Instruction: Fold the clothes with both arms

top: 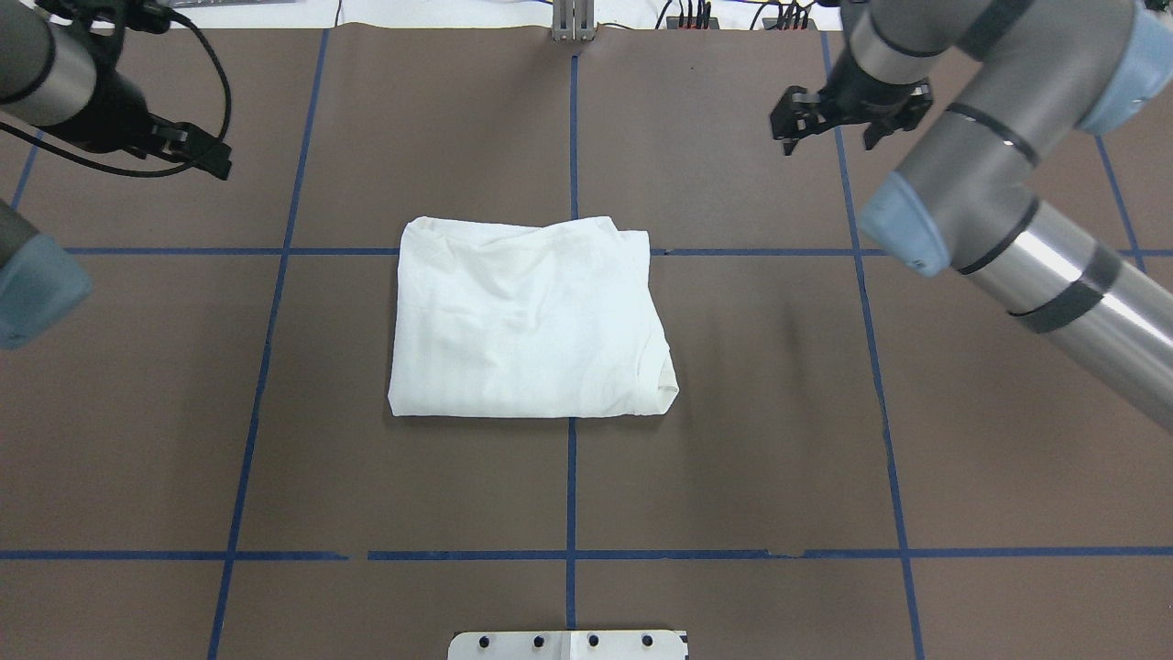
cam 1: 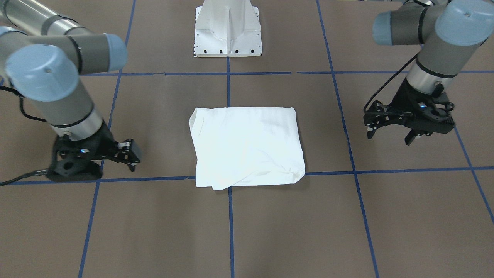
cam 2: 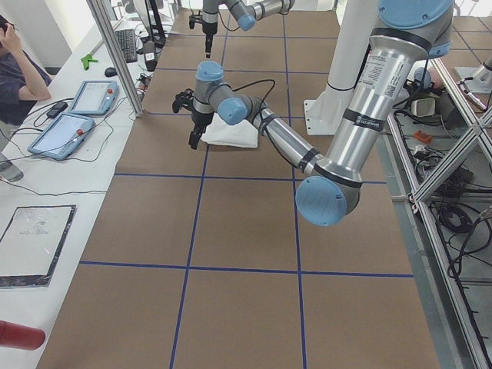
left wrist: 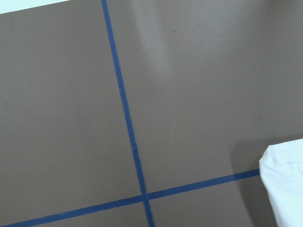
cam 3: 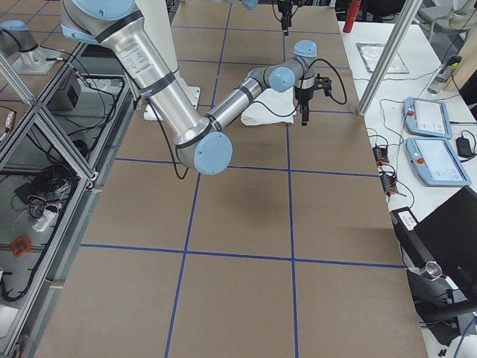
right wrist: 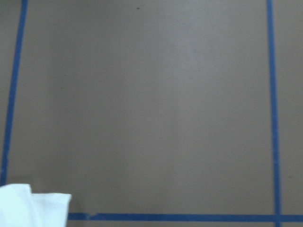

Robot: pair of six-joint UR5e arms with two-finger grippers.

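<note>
The white T-shirt (cam 1: pixel 247 146) lies folded into a rough rectangle at the middle of the table, with a folded flap (top: pixel 655 367) at one corner. It also shows in the overhead view (top: pixel 522 321). No printed text shows. My left gripper (cam 1: pixel 389 136) is open and empty, and hovers well off to the shirt's side; it also shows in the overhead view (top: pixel 218 167). My right gripper (top: pixel 827 142) is open and empty, off the other side (cam 1: pixel 133 164). Each wrist view catches only a corner of the shirt, in the left wrist view (left wrist: pixel 286 184) and in the right wrist view (right wrist: pixel 28 208).
The white rigid pedestal base (cam 1: pixel 227 34) stands at the robot's edge of the table. The brown table (top: pixel 733 458) carries a grid of blue tape lines. Tablets and cables lie on a side bench (cam 2: pixel 77 115) past the far edge.
</note>
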